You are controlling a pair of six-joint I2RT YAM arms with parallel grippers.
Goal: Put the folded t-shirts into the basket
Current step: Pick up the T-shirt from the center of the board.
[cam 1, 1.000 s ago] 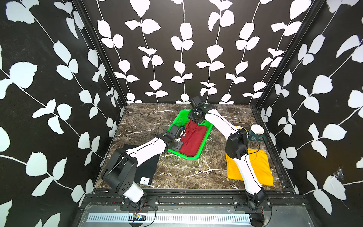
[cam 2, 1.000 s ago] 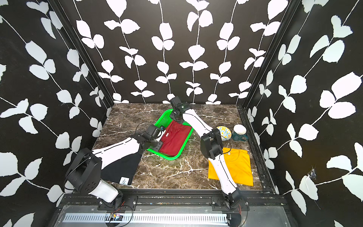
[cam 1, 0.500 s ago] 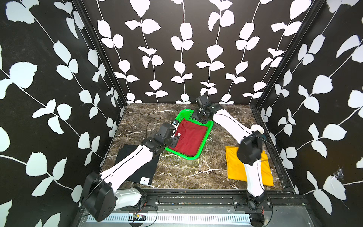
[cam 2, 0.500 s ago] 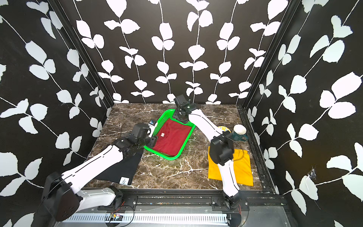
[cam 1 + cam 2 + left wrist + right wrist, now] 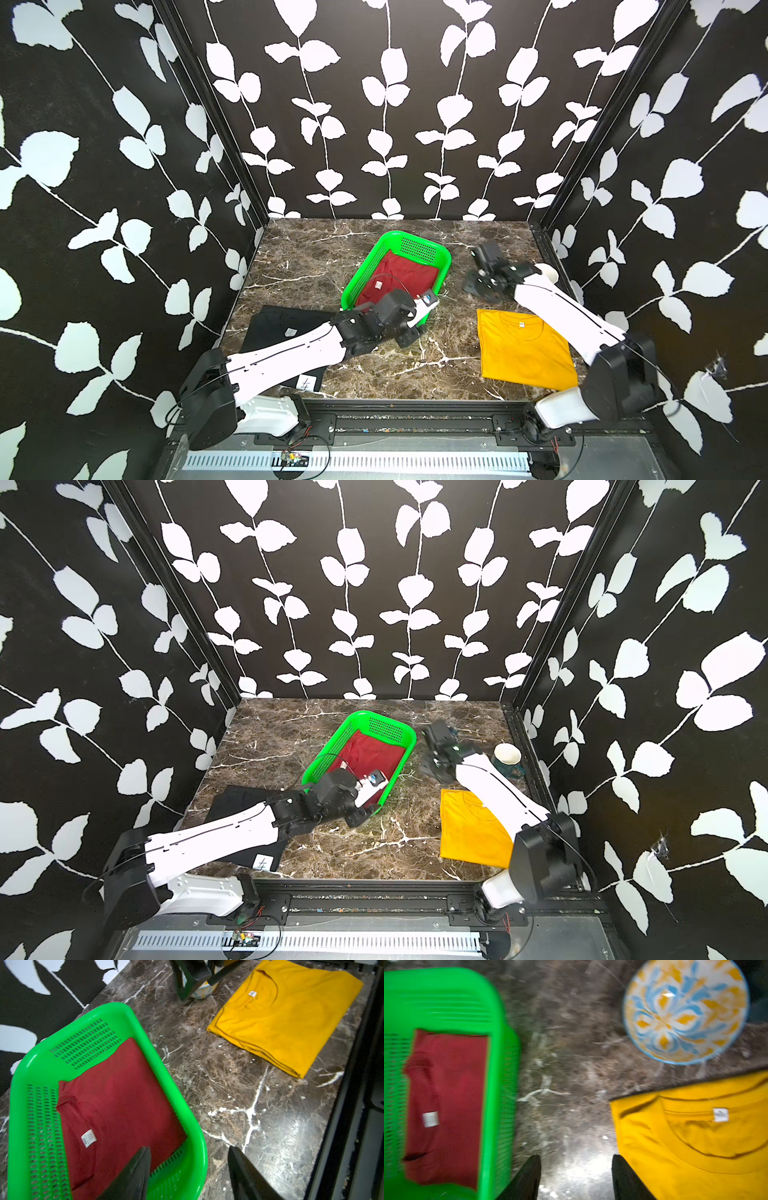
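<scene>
The black t-shirt point(image 5: 270, 332) lies flat on the counter point(image 5: 299, 266) near-left of the basket point(image 5: 357, 274), partly under the left arm. The yellow-orange t-shirt point(image 5: 519, 353) lies near-right of it. Both wait outside. The left gripper point(image 5: 188, 1149) hovers over the basket's near corner, jaws apart and empty. The red t-shirt point(image 5: 399, 274) rests flat inside the basket. Right of the basket, the right gripper point(image 5: 575, 1156) hangs parted, holding nothing, likely positioned for the yellow-orange t-shirt.

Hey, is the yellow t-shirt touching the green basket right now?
Apart. The left wrist view shows a broad stretch of bare marble table between the yellow t-shirt and the rim of the green basket.
</scene>
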